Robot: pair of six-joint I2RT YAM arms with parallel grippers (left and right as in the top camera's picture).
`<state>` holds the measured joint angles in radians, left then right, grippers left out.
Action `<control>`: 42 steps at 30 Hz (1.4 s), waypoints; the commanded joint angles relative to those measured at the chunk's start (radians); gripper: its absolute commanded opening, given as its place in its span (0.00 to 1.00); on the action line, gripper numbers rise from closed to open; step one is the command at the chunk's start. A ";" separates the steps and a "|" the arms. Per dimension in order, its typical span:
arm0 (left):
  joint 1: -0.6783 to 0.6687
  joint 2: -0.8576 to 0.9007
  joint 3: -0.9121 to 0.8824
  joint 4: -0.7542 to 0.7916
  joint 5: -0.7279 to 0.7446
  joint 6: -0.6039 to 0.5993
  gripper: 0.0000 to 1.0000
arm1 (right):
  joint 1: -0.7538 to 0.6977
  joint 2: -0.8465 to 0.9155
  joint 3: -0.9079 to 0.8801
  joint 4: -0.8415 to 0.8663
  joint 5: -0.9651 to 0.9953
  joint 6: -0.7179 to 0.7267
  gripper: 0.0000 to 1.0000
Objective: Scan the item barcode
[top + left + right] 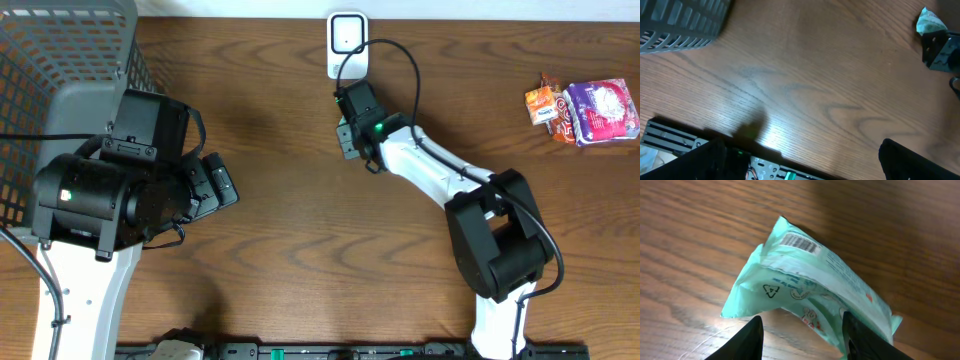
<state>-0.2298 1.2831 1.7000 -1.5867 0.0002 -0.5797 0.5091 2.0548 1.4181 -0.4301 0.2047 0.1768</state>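
Observation:
A mint-green packet [805,285] lies on the wooden table with its barcode [800,242] facing up on the far edge. My right gripper [802,325] stands open around the packet's near end. Its left finger is clear of the wrapper and its right finger [865,335] is against it. Seen from above, this gripper [350,125] sits just below the white scanner [347,40] at the back of the table and hides most of the packet. The left wrist view shows the packet [930,21] at far right. My left gripper [810,165] is open and empty over bare wood.
A grey mesh basket [60,50] fills the back left corner, beside my left arm. Three snack packets [590,108] lie at the back right. A black rail [340,350] runs along the table's front edge.

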 commanded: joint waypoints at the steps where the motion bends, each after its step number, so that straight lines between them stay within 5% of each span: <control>1: 0.004 0.003 0.001 -0.002 -0.012 -0.006 0.98 | -0.015 0.007 -0.003 -0.009 -0.018 0.047 0.47; 14: 0.004 0.003 0.001 -0.002 -0.012 -0.006 0.98 | -0.019 -0.085 -0.003 -0.099 0.014 0.125 0.48; 22: 0.004 0.003 0.001 -0.002 -0.012 -0.006 0.98 | -0.049 -0.168 -0.003 -0.151 -0.041 0.520 0.29; 24: 0.004 0.003 0.001 -0.002 -0.012 -0.006 0.98 | -0.069 -0.158 -0.003 -0.149 -0.094 0.593 0.36; 26: 0.004 0.003 0.001 -0.002 -0.012 -0.006 0.98 | -0.089 -0.145 -0.003 -0.149 -0.124 0.653 0.59; 30: 0.004 0.003 0.001 -0.002 -0.012 -0.006 0.98 | -0.124 -0.098 -0.008 -0.134 -0.152 0.822 0.69; 34: 0.004 0.003 0.001 -0.002 -0.012 -0.006 0.98 | -0.135 -0.028 -0.008 -0.036 -0.283 0.940 0.69; 42: 0.004 0.003 0.001 -0.002 -0.012 -0.006 0.98 | -0.118 0.038 -0.008 0.052 -0.318 0.949 0.62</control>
<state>-0.2298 1.2831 1.7000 -1.5864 0.0002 -0.5797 0.3828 2.0811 1.4155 -0.3824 -0.0948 1.0916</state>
